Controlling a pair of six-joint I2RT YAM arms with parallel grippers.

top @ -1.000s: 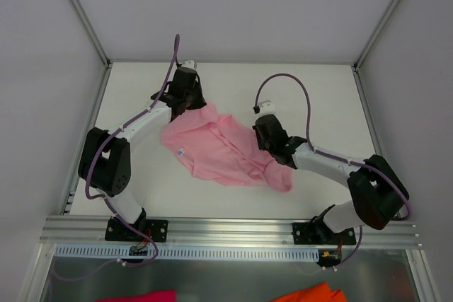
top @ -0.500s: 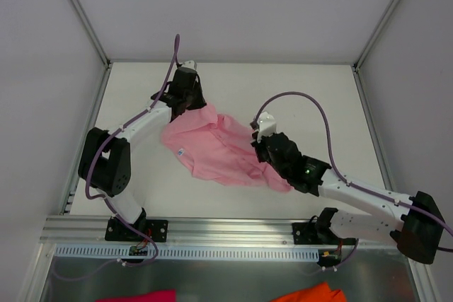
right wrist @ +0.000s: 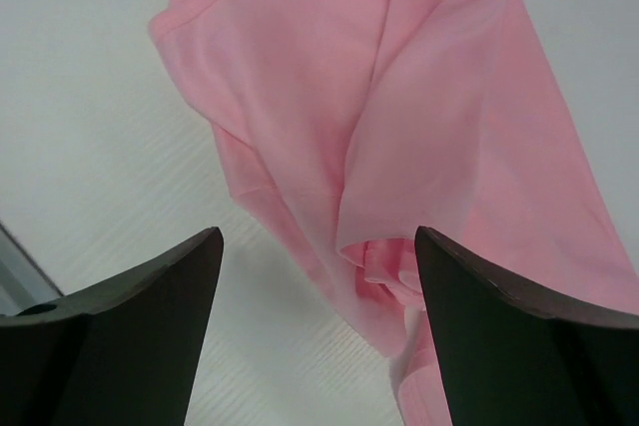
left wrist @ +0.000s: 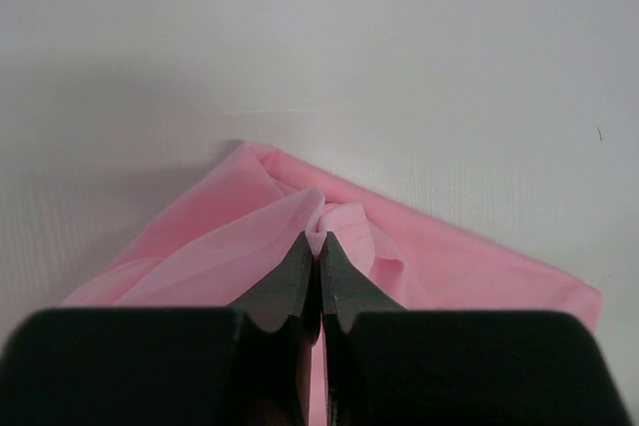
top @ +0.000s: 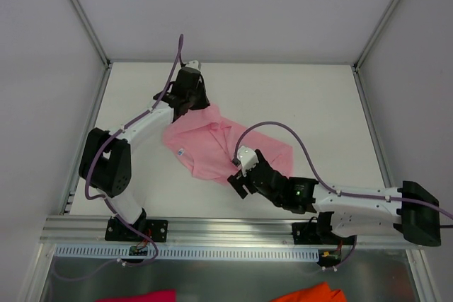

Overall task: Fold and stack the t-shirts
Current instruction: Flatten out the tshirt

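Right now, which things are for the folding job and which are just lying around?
For the job:
- pink t-shirt
- left gripper, pinching a bunch of the shirt
- right gripper, open over the shirt

Also for the job, waiting their turn:
- magenta cloth, below the table's near rail
- orange cloth, below that rail too

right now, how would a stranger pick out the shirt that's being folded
Near the middle of the white table lies the crumpled light pink t-shirt, its far edge pinched by the left gripper. Unlike the magenta cloth and orange cloth below the near rail, it is pale and on the tabletop.
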